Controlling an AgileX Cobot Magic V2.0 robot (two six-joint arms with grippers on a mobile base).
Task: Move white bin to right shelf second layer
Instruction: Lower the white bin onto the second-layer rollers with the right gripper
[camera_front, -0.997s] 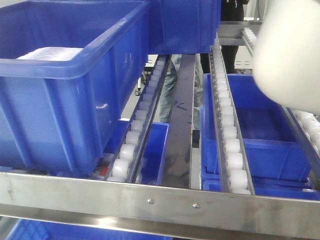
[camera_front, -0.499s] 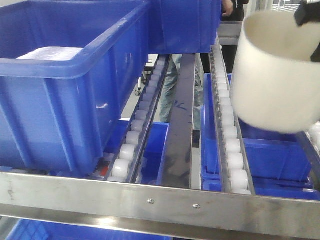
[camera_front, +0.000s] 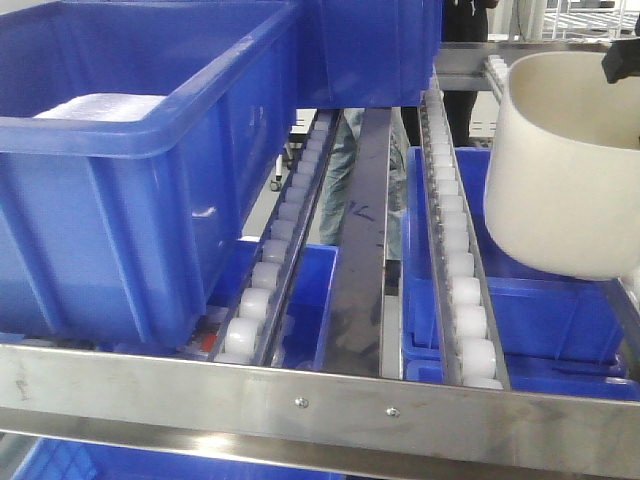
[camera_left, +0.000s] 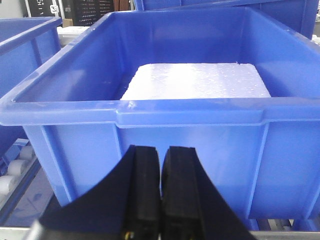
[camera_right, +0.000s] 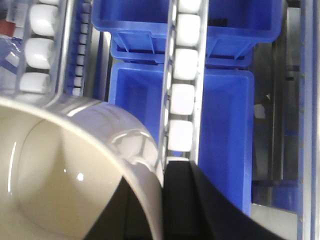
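The white bin (camera_front: 560, 170) is held at the right edge of the front view, tilted, above the roller rows of the right shelf second layer (camera_front: 455, 250) — its lower wall lies just over the blue crate (camera_front: 520, 290) below the rollers. The right gripper (camera_right: 162, 200) is clamped on the bin's rim, one finger inside and one outside the wall. The left gripper (camera_left: 160, 190) appears at the bottom of its wrist view with fingers pressed together — empty, facing a large blue crate (camera_left: 165, 115) holding a white foam slab (camera_left: 197, 82).
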